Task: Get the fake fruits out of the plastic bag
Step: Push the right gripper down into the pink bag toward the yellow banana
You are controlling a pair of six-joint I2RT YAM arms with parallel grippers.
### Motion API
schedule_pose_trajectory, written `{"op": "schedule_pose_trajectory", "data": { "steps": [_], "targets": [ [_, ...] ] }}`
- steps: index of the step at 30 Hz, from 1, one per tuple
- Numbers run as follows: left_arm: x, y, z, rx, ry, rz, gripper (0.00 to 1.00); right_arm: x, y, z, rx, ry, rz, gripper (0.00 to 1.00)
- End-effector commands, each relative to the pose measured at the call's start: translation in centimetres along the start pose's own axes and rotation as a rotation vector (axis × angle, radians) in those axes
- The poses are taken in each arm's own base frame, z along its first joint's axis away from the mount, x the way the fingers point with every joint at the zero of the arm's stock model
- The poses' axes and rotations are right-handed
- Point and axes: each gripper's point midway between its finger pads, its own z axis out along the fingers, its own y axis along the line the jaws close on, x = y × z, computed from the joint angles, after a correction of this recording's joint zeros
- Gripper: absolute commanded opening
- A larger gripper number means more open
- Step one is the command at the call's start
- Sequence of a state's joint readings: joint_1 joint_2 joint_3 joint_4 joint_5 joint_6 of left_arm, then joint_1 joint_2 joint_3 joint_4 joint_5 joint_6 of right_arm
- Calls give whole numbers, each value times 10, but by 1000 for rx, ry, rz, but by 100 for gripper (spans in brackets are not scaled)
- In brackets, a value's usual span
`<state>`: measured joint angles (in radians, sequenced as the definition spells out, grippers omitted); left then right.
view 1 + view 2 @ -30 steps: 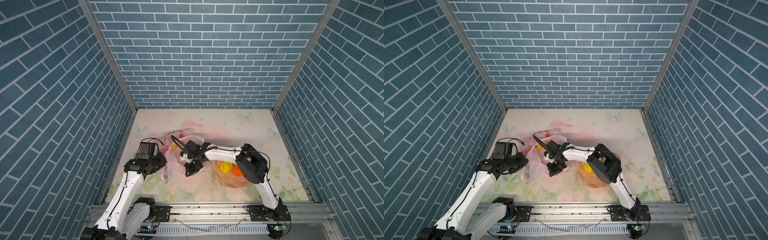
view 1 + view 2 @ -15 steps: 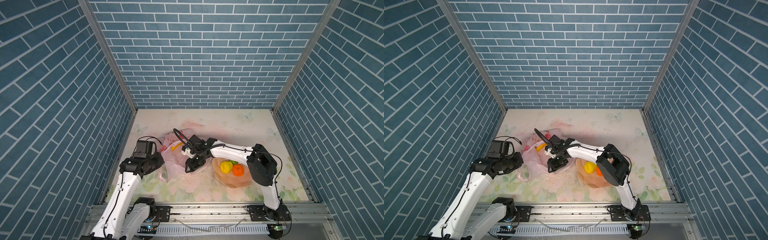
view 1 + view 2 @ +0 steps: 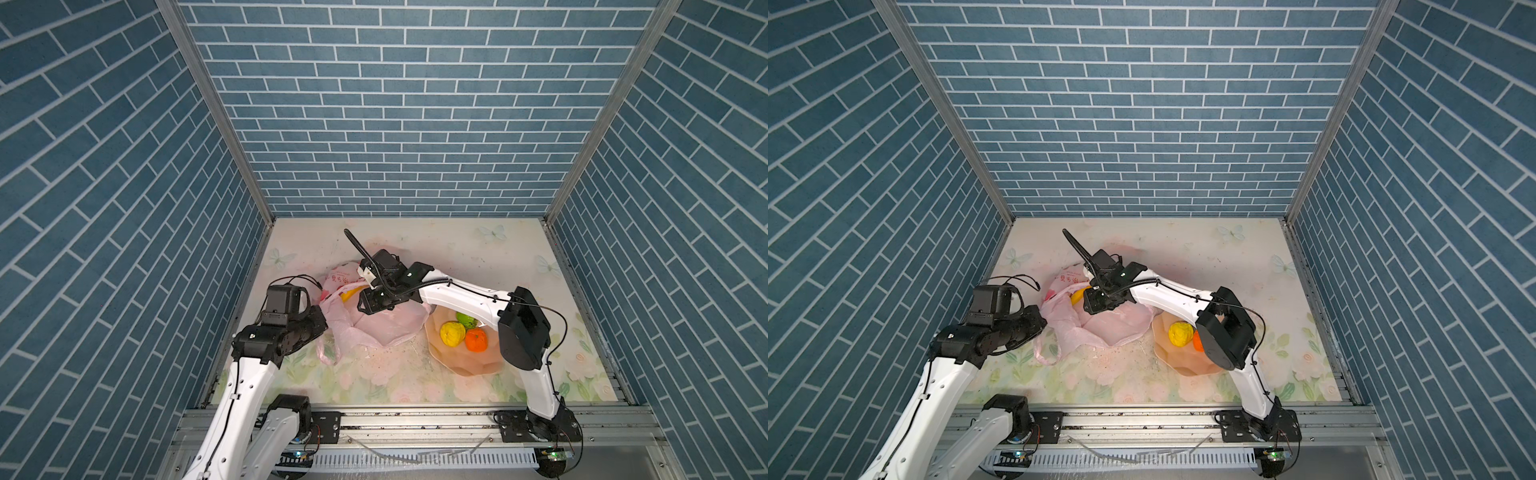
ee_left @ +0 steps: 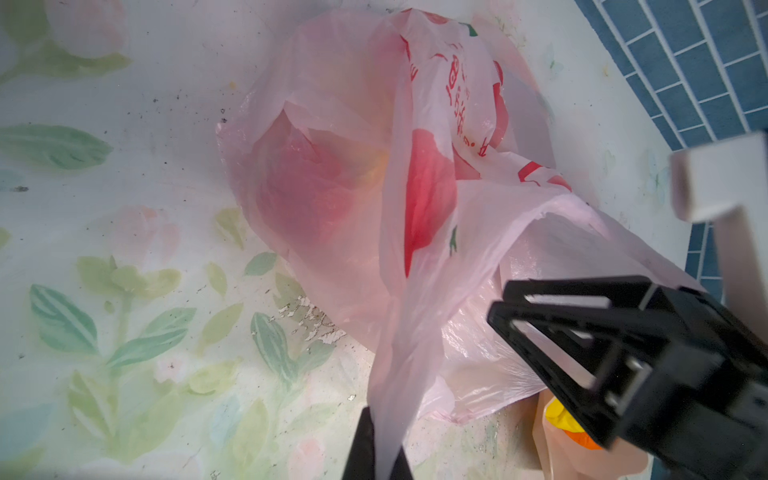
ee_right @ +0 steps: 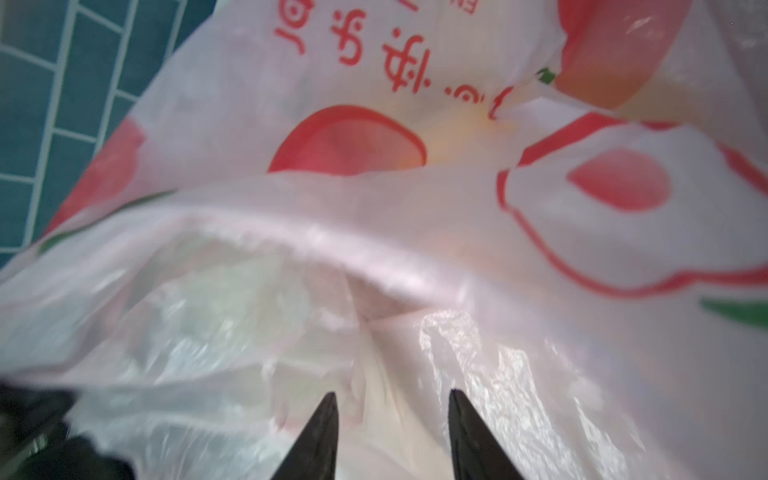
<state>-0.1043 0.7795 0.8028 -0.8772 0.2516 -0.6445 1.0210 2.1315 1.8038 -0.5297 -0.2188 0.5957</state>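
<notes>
Fake fruits sit in two places. The wrinkly yellow one (image 3: 452, 333), the green one (image 3: 466, 320) and the tangerine (image 3: 476, 340) rest in the peach bowl (image 3: 478, 368). The banana (image 3: 352, 291) pokes from the mouth of the plastic bag (image 3: 382, 324), and a red shape (image 4: 299, 195) under the film is probably the apple.

The bag slumps on the bench (image 3: 374, 374), up against the bowl. My left hand (image 4: 380, 457) is pressed together on a strip of the bag's edge. My right hand (image 5: 392, 436) hangs over the mouth, fingers spread, nothing between them.

The banana lies just beside my right hand, toward the left wall (image 3: 124, 249), its long axis roughly in line with my forearm, so I judge the right is nearer. That wall stands clear of the bag, and open bench lies in front.
</notes>
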Motion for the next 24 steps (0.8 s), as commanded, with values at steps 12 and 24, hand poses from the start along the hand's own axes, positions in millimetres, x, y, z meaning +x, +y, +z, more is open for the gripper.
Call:
{"op": "schedule_pose_trajectory", "data": {
  "steps": [12, 24],
  "targets": [
    [38, -9, 15, 173, 105, -17, 0, -59, -26, 62, 127, -213, 346, 69],
    [57, -18, 19, 286, 165, 8, 0, -75, -41, 81, 198, -279, 459, 74]
  ]
}}
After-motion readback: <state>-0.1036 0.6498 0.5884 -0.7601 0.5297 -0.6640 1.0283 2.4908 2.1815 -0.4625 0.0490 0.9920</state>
